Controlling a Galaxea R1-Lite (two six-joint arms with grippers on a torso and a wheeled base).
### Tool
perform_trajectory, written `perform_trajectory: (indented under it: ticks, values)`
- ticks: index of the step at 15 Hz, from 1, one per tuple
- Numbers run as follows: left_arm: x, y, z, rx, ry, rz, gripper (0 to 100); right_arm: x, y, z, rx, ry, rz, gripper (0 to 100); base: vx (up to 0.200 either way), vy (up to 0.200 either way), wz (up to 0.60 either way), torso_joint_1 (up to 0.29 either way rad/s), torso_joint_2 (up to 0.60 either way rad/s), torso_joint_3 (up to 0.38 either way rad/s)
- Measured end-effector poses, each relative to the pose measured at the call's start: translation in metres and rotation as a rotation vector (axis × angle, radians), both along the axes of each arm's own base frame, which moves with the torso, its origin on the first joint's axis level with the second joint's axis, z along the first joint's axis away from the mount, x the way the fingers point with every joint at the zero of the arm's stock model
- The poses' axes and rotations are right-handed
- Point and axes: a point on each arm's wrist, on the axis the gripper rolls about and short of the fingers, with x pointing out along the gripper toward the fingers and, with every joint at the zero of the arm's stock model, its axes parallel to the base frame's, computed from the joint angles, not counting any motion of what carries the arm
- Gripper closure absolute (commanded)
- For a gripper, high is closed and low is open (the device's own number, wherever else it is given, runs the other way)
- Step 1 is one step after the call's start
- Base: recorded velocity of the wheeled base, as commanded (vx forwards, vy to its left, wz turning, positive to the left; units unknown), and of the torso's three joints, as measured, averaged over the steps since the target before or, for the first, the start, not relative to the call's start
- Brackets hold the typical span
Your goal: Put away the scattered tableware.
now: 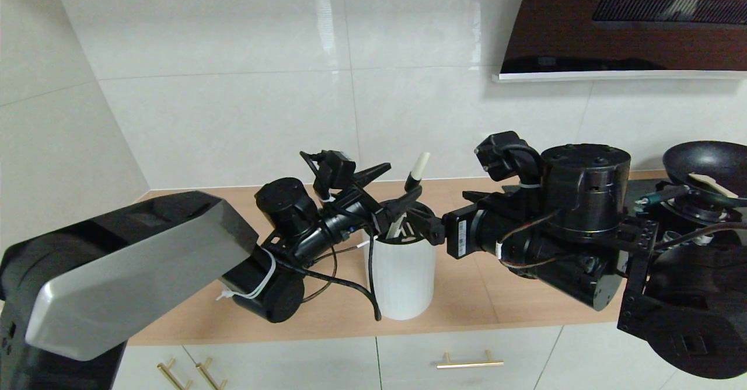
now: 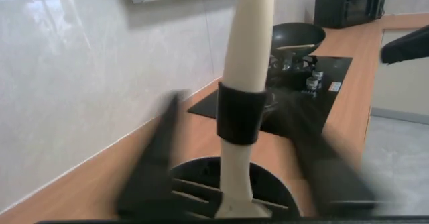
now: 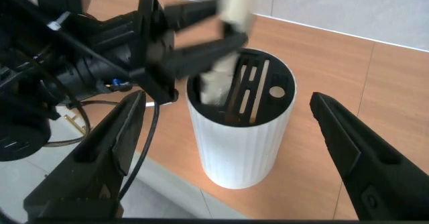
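Light: bright, even, probably overhead.
Glare: streak on wall tiles (image 1: 324, 4), upper centre.
Blur: left gripper (image 2: 231, 110) smeared, wrist view.

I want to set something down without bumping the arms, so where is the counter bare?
Bare counter lies right of the white holder, toward the front edge below the right arm, and behind it by the tiled wall. Crowded at the holder's mouth: left gripper at the utensil handle, right gripper straddling it, fingers open.

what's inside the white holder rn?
The white holder holds a black slotted insert and one cream-handled utensil standing in it. The utensil's lower end is hidden below the insert, as is the holder's bottom.
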Motion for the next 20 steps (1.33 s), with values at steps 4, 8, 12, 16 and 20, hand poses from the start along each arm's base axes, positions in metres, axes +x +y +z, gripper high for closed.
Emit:
perform_trajectory:
  ticks: [4, 8, 12, 16, 20]
  values:
    - [-0.025, 0.005, 0.019, -0.013, 0.012, 0.060, 0, 0.000, 0.000, 0.000, 0.000, 0.001, 0.000, 0, 0.000, 0.000, 0.00, 0.000, 0.00, 0.000]
    - [-0.036, 0.011, 0.044, -0.065, -0.022, 0.145, 0, 0.000, 0.000, 0.000, 0.000, 0.001, 0.000, 0, 0.000, 0.000, 0.00, 0.000, 0.00, 0.000]
    - [-0.054, 0.020, 0.073, -0.106, -0.038, 0.216, 0, 0.003, -0.005, 0.003, 0.008, -0.009, -0.018, 0, 0.000, 0.000, 0.00, 0.000, 0.00, 0.000]
    - [-0.086, 0.046, 0.102, -0.141, -0.069, 0.266, 0, 0.008, -0.036, 0.023, 0.046, -0.052, -0.101, 0, 0.000, 0.000, 0.00, 0.000, 0.00, 0.000]
    - [-0.119, 0.094, 0.093, -0.129, -0.014, 0.367, 0, -0.012, -0.092, 0.036, 0.069, -0.086, -0.215, 0, 0.000, 0.000, 0.00, 0.000, 0.00, 0.000]
